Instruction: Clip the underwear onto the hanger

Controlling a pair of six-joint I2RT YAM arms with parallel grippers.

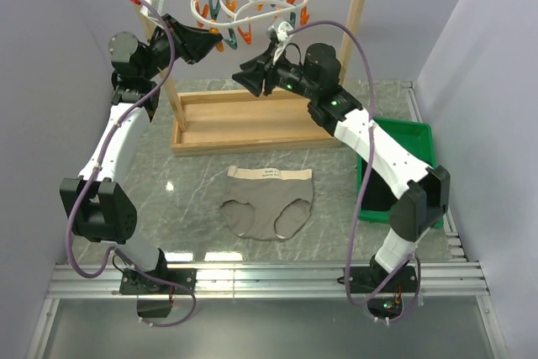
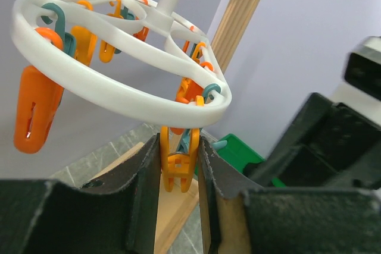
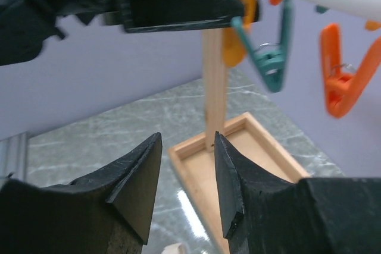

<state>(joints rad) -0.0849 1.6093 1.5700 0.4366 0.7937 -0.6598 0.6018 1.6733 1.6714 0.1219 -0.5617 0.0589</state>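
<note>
The taupe underwear (image 1: 269, 203) lies flat on the marble table, beige waistband toward the back, with no gripper on it. The white hanger (image 1: 252, 2) hangs by its hook from the wooden rack's top bar; it also shows in the left wrist view (image 2: 119, 90). My left gripper (image 1: 217, 39) is raised to the hanger's near side, its jaws pressed on both sides of a dangling orange clothespin (image 2: 178, 168). My right gripper (image 1: 244, 77) is open and empty, held just below and to the right of the hanger, high above the table.
The tall wooden frame rack (image 1: 252, 119) stands at the back with its tray base on the table. A green bin (image 1: 412, 136) sits at the right under my right arm. Teal (image 3: 271, 57) and orange (image 3: 342, 81) pins dangle ahead of the right gripper.
</note>
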